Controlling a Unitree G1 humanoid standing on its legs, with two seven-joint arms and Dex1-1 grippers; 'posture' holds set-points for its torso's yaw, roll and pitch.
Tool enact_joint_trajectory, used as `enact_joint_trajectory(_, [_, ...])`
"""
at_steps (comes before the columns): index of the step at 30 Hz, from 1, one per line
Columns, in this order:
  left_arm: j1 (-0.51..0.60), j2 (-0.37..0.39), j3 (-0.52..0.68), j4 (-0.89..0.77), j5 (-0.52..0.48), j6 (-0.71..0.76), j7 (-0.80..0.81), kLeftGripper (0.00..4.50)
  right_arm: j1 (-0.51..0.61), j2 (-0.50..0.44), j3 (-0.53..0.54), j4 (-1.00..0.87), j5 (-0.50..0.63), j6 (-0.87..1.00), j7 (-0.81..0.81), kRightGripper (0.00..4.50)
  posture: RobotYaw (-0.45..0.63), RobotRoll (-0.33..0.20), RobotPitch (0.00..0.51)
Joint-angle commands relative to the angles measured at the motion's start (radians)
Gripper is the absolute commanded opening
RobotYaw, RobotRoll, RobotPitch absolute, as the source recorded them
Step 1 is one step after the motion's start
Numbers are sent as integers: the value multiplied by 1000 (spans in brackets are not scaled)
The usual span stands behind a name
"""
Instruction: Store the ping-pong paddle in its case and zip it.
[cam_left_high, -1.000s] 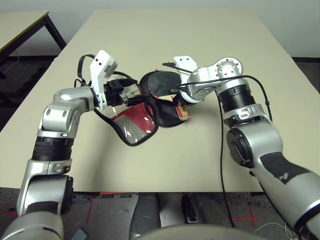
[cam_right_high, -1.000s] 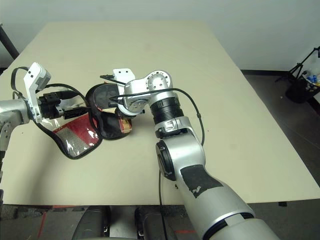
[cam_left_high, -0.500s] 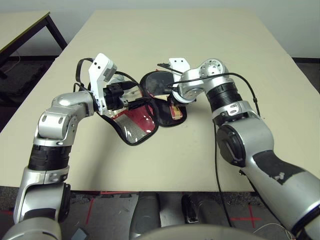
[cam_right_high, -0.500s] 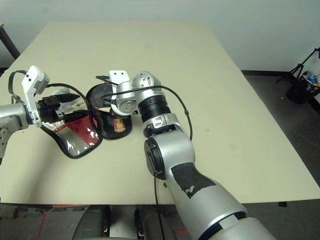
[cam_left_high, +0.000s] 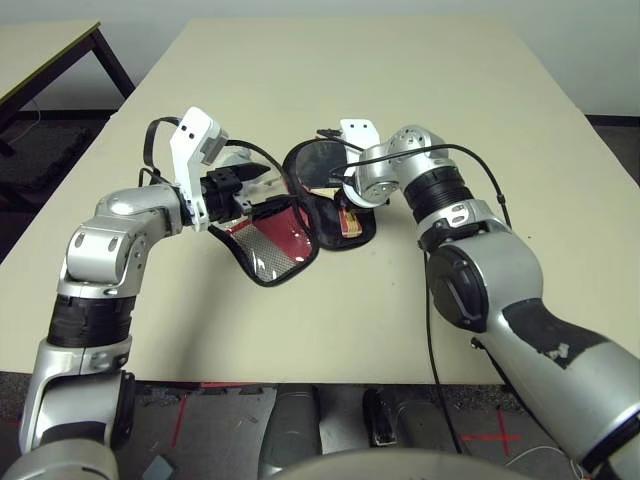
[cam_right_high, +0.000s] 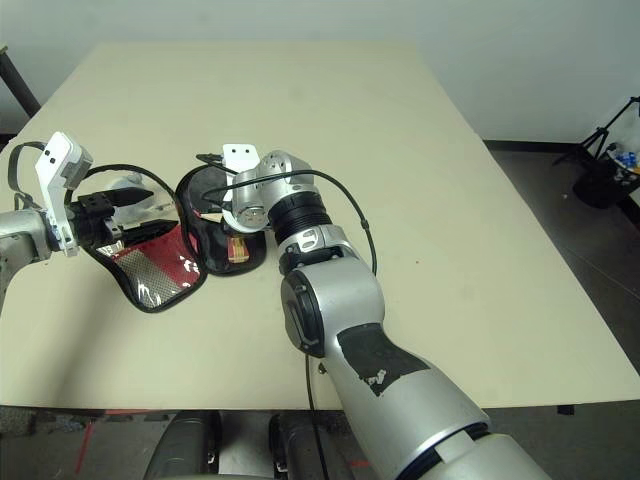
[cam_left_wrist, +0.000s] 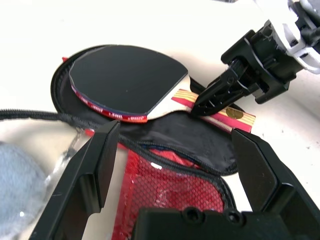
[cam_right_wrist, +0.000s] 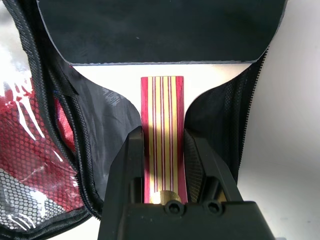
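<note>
There is one ping-pong paddle (cam_left_wrist: 125, 80), with a single black rubber face and one striped wooden handle (cam_right_wrist: 162, 130). There is one case (cam_left_high: 300, 215), lying unzipped in two halves: one black fabric half under the paddle and one red mesh flap (cam_left_wrist: 170, 192). One grey fuzzy thing (cam_left_wrist: 17, 192) sits in the case, under clear plastic. Two grippers are counted, the left gripper (cam_left_high: 262, 190) and the right gripper (cam_left_wrist: 205, 102), each with two black fingers. One beige table (cam_left_high: 400, 70) holds it all; a second table (cam_left_high: 40, 50) stands apart.

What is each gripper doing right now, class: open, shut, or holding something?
Left gripper: open, holding nothing, above the case.
Right gripper: shut on the ping-pong paddle by its handle.
</note>
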Motion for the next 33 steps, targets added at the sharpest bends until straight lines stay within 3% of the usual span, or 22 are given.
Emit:
enact_joint_trajectory(1, [11,5,2,-18,-12,5,3,4500,-23,33,-13,16,-36,-23,18,1128,297,0,102])
enact_joint_trajectory(9, [-3,5,-3,-10,-12,3,1,4500,-21,48,7,6,-91,-40,89,1128,292,0,99])
enact_joint_trajectory(20, [-122,-15,17,123,26,-100,34,4500,-61,4,-12,-115,-101,-28,215,4487,247,0,72])
enact_joint_trajectory(23, [-160,1,31,193,43,-153,41,4500,-38,-30,22,-215,-109,-10,293,4487,243,0,69])
enact_joint_trajectory(28, [-222,80,92,428,104,-329,63,4500,162,-275,278,-574,-178,-149,663,4487,243,0,65])
enact_joint_trajectory(33, [-243,150,137,626,132,-456,58,4500,324,-375,180,-713,-124,-205,761,4487,231,0,75])
